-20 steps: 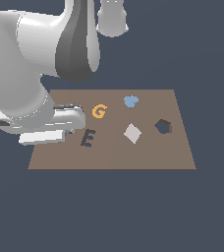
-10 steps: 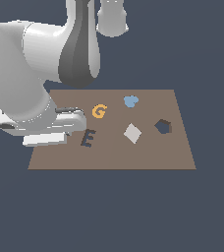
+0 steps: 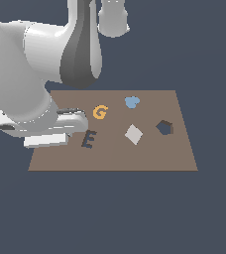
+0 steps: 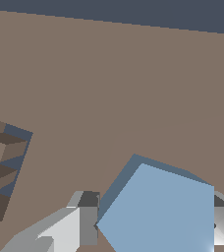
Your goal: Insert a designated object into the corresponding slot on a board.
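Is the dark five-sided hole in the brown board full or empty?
Empty. The dark navy pentagon-shaped hole shows only its dark bottom, and the light-blue pentagon block sits elsewhere, between the tool's fingers.

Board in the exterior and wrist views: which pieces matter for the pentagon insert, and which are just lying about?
For the job:
- light-blue pentagon block, between the gripper fingers
- dark pentagon slot
- brown board

Lying about:
- orange G
- E-shaped cut-out
- white diamond tile
- lumpy blue piece
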Robot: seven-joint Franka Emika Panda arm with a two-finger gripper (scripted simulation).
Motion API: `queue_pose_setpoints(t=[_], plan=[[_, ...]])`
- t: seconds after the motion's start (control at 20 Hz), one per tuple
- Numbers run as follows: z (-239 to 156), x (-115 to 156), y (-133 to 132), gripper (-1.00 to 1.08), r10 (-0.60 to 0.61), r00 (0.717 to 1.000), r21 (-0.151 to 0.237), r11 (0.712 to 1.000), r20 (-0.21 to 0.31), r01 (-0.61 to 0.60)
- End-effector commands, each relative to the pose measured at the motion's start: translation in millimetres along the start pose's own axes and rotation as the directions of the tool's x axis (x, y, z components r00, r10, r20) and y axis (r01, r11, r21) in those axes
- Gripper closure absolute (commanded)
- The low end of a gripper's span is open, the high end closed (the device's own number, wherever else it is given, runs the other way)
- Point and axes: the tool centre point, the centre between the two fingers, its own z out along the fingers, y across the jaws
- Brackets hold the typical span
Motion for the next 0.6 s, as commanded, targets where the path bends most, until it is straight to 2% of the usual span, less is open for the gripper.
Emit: queue_pose_setpoints(t=[0.0, 0.25, 0.55], plan=[[0, 2, -8, 1.08, -0.009, 1.000, 0.000, 1.000, 0.000, 0.009], [-1, 8, -44, 1.08, -0.052, 0.999, 0.000, 0.999, 0.000, 0.052], [-4, 16, -126, 1.08, -0.145, 0.989, 0.000, 0.989, 0.000, 0.145]])
